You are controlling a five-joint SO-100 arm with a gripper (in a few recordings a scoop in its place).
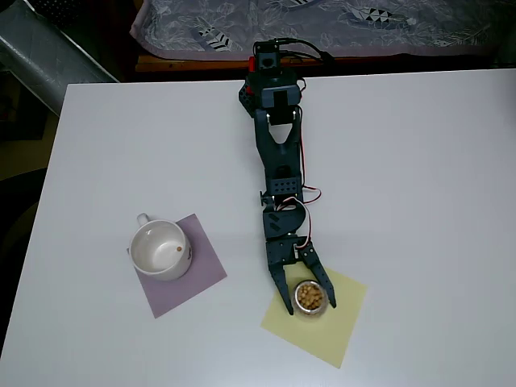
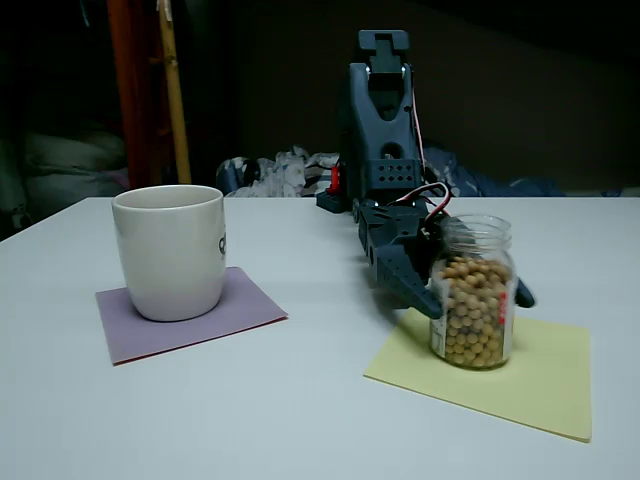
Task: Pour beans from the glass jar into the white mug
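Glass is what the small jar (image 2: 472, 292) is made of, and it stands upright on a yellow sheet (image 2: 520, 385) on the white counter (image 1: 419, 161). Tan beans (image 1: 307, 297) fill most of it. The dark gripper (image 1: 310, 305) has its two fingers spread open, one on each side of the jar. The white mug (image 1: 160, 249) sits well apart on a purple sheet (image 1: 197, 278), with one bean (image 1: 177, 248) inside.

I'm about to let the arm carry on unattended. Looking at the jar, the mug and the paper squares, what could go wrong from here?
1. The gripper has its fingers either side of the jar but open; an off-centre squeeze could tip it.
2. The jar is nearly full of beans, so tilting early could spill them.
3. The mug sits on loose purple paper and may slide.
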